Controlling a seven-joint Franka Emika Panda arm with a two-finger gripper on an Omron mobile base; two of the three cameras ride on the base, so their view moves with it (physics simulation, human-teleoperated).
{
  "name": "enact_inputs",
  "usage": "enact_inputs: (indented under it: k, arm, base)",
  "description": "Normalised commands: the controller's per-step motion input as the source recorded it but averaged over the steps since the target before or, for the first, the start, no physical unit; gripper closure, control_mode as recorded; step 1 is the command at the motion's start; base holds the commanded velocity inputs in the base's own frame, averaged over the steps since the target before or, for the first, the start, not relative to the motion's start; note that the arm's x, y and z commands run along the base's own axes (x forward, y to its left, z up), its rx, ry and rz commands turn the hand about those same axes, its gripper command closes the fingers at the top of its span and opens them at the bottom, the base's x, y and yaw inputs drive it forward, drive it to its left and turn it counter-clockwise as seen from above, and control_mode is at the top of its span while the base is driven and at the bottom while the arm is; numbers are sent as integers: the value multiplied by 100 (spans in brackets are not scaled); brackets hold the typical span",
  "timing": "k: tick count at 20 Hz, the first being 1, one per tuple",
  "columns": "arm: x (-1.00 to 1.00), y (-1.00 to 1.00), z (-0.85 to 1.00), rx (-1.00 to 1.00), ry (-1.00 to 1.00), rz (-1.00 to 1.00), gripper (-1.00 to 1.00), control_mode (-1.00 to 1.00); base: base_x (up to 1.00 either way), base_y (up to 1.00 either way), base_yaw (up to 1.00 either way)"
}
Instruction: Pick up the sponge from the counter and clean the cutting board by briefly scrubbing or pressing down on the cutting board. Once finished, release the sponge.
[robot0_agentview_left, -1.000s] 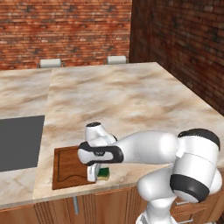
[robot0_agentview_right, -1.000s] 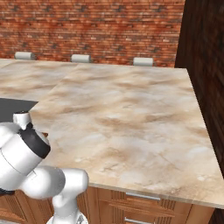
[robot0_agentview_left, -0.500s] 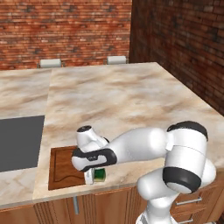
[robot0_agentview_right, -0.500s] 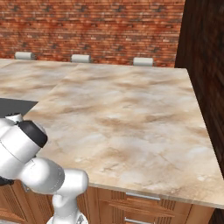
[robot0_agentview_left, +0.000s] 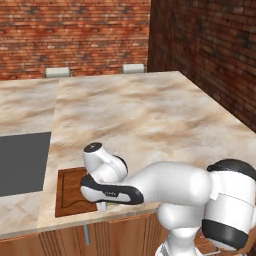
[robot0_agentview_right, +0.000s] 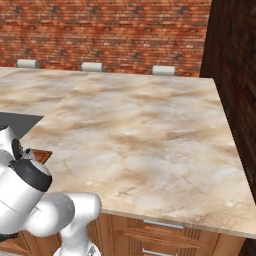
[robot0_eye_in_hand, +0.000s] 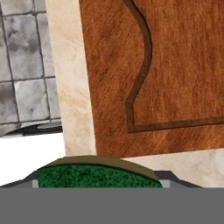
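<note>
**Desk:** What have you got at the cutting board (robot0_agentview_left: 70, 192)?

**Picture editor:** You have the arm bent low over the board, at the front edge of the desk (robot0_agentview_left: 140, 115). The pincer (robot0_eye_in_hand: 100, 181) stands wide, with the sponge (robot0_eye_in_hand: 87, 175) green side up between its tips. It is just off the board's corner, over the strip of stone beside it. The tips are gripping the sponge.

**Desk:** Which step is that?

**Picture editor:** By my reading, the middle of it: the scrubbing is still under way and the letting-go is yet to come. Your next move calls for keeping hold of the sponge and moving it onto the board to scrub.

**Desk:** And against a second ago?

**Picture editor:** The hand has swung further along the board and dropped lower. The sponge showed plainly at the board's front corner then, and now it is mostly tucked under the hand.
</note>
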Motion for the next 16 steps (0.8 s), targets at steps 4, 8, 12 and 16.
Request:
enact_inputs:
  k: [4, 8, 12, 16]
  arm:
    - [30, 24, 2, 0, 9, 8, 100, -100]
    - [22, 37, -10, 3, 16, 10, 100, -100]
    - [11, 48, -18, 4, 16, 10, 100, -100]
    - [0, 39, -38, 2, 0, 7, 100, -100]
  base:
    - [0, 0, 0]
    - [0, 0, 0]
    - [0, 0, 0]
    - [0, 0, 0]
